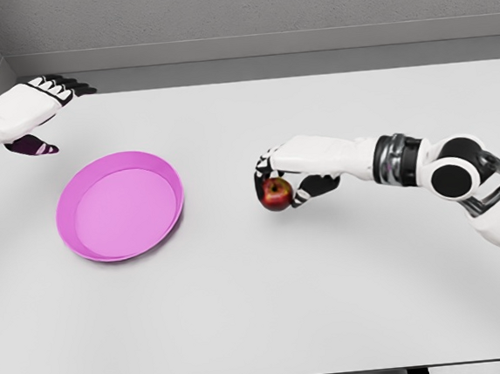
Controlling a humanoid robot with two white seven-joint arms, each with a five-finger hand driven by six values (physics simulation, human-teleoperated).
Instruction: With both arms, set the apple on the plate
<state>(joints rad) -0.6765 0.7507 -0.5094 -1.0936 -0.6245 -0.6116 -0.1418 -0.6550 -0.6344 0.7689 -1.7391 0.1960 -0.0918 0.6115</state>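
Observation:
A red apple (275, 195) sits right of the table's middle, with my right hand (277, 181) curled around it from above and the right. Its fingers wrap the apple's top and sides. A pink plate (89, 245) lies on the left part of the table with nothing on it, well apart from the apple. My left hand (37, 105) hovers at the far left, beyond the plate, fingers extended and holding nothing.
The white table (261, 308) spans the view, its front edge along the bottom. A grey wall runs behind the far edge.

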